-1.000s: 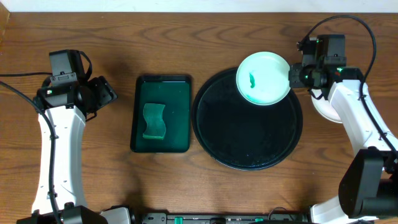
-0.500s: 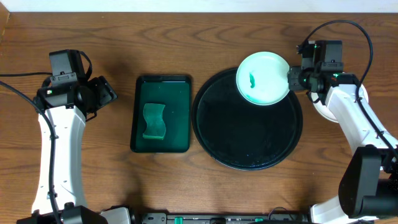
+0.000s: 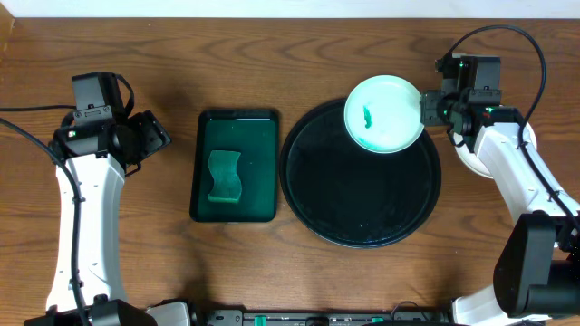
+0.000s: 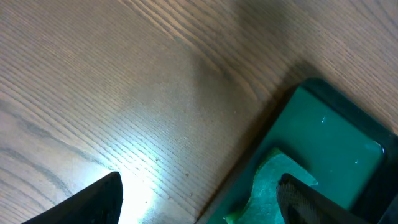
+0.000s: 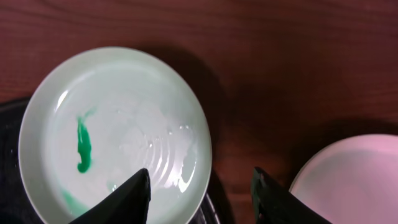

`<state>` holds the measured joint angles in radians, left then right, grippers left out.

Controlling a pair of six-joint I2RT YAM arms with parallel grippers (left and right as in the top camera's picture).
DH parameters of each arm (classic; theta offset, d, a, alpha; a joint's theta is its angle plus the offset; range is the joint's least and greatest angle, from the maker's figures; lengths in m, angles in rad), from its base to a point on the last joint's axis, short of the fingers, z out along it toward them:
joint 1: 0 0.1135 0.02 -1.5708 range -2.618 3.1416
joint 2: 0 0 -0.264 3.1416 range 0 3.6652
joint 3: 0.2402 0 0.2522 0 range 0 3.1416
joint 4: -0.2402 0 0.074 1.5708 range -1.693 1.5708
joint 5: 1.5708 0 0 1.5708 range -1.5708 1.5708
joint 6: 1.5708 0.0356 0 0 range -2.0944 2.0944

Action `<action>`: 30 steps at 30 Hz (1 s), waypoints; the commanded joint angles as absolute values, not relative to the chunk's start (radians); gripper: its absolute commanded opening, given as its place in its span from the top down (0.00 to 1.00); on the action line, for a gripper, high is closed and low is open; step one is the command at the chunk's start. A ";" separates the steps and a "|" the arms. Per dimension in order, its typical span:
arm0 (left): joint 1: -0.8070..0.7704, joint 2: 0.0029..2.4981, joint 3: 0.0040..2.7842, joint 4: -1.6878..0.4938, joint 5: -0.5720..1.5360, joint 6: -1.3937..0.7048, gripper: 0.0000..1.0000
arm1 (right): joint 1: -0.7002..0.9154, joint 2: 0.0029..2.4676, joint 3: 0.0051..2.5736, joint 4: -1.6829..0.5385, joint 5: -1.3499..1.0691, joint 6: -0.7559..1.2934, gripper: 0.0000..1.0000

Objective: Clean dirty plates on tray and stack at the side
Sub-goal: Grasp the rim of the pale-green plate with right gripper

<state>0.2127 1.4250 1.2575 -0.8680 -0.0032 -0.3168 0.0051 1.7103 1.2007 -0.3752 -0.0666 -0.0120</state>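
One plate (image 3: pixel 383 113) (image 5: pixel 118 130) sits at the upper right edge of the black tray (image 3: pixel 362 199), overhanging the rim, flat, face up, with a green smear (image 3: pixel 366 117) (image 5: pixel 82 146) left of its centre and a fainter green mark near the lower rim. The right gripper (image 3: pixel 424 110) (image 5: pixel 200 202) is at the plate's right edge, jaws apart, not clamped; can't tell if a finger touches the plate. A second plate (image 3: pixel 464 156) (image 5: pixel 348 180) lies on the table (image 3: pixel 136 54) just right of the tray, partly under the right arm; can't tell if it is one or a stack. Left of the black tray is a green tray (image 3: pixel 258 136) (image 4: pixel 329 124) with a sponge (image 3: pixel 225 177) (image 4: pixel 267 180) in it. The left gripper (image 3: pixel 156 138) (image 4: pixel 202 205) hangs over bare wood beside the green tray's left side, jaws wide apart, empty.
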 commanded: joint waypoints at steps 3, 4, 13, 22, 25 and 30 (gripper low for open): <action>0.216 1.424 1.268 -0.871 -0.012 -0.318 0.20 | 0.012 1.714 1.195 -0.348 -0.051 -0.017 0.51; 0.216 1.424 1.268 -0.871 -0.012 -0.318 0.21 | 0.012 1.714 1.195 -0.347 -0.047 -0.017 0.51; 0.216 1.424 1.268 -0.871 -0.012 -0.318 0.20 | 0.012 1.803 1.195 -0.292 -0.001 -0.044 0.51; 0.216 1.424 1.268 -0.871 -0.012 -0.318 0.20 | 0.014 1.910 1.195 -0.229 -0.005 -0.043 0.56; 0.216 1.424 1.268 -0.871 -0.012 -0.318 0.20 | 0.014 1.918 1.195 -0.228 -0.009 -0.042 0.57; 0.216 1.424 1.268 -0.871 -0.012 -0.318 0.20 | 0.014 1.929 1.195 -0.218 -0.009 -0.043 0.77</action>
